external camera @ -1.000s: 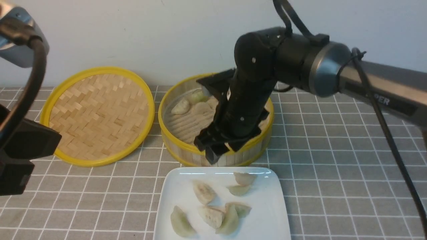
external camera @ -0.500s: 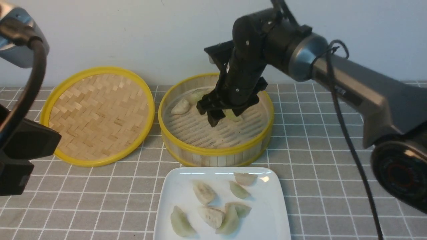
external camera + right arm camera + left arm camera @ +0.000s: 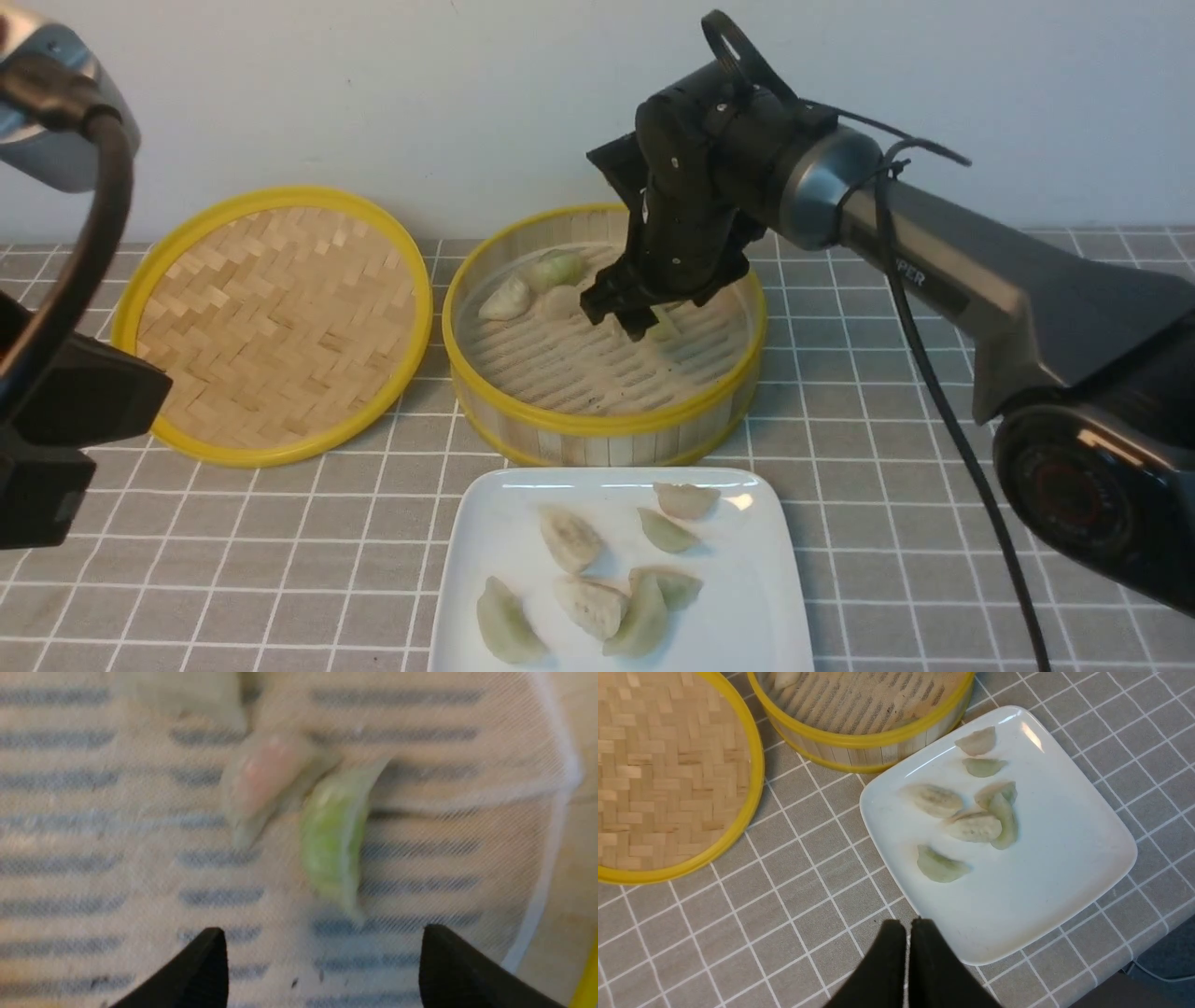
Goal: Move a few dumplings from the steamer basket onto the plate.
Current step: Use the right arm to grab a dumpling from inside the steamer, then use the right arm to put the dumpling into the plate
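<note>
Right wrist view, centre: picking step in hand, with the right gripper spread wide and empty over a pale green dumpling on the steamer basket floor. Next, probably: lower astride it, close gently, lift, carry to the plate at bottom centre of the front view. Meanwhile, the left gripper pinched shut.
</note>
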Motion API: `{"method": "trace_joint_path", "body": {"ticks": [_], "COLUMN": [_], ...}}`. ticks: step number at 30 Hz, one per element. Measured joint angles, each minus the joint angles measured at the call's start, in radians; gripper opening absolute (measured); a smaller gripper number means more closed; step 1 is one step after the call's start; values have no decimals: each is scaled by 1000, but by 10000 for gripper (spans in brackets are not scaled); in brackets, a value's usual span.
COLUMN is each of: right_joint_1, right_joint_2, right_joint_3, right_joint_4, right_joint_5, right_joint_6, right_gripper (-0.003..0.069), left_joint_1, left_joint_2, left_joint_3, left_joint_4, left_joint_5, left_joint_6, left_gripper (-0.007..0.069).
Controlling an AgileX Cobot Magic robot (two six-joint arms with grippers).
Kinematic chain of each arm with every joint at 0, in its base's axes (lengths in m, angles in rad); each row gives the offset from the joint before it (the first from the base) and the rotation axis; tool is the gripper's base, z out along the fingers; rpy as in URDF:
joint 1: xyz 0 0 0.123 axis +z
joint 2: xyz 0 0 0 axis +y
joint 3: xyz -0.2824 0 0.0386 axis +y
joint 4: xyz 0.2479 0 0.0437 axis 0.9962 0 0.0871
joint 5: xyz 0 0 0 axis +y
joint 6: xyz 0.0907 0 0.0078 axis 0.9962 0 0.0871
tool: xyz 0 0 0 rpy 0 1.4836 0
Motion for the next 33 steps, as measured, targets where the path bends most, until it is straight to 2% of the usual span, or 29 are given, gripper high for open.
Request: {"method": "trace_joint_path", "body": {"ticks": [4,10,14,17,18,27,29,33], "right_joint_1": [0,-10,-20,-20,-21,-24,-25,-27], "right_joint_2": [27,76,85,85,85,33,2,-142], "right_joint_3": [-8,-9,-9,-10,-10,-81,-82,2], "right_joint_4": [-5,-3,11,10,7,20,58,227], "right_joint_5": [-87,-87,-71,-59,-52,53,53,56], "right_joint_6": [3,7,10,10,10,-6,-14,-46], "right_gripper": [493,479,379,234,146,147,147,147], "left_joint_1": [0,0,0,0,0,0,0,0], "left_joint_2": [0,0,0,0,0,0,0,0], "left_joint_3": [0,0,0,0,0,0,0,0], "left_joint_4": [1,1,1,1,1,4,8,22], "left_joint_5": [0,0,0,0,0,0,0,0], "left_joint_6": [2,3,3,3,3,3,3,3], "left_gripper": [-5,-5,-5,-5,-5,-5,-5,-5]}}
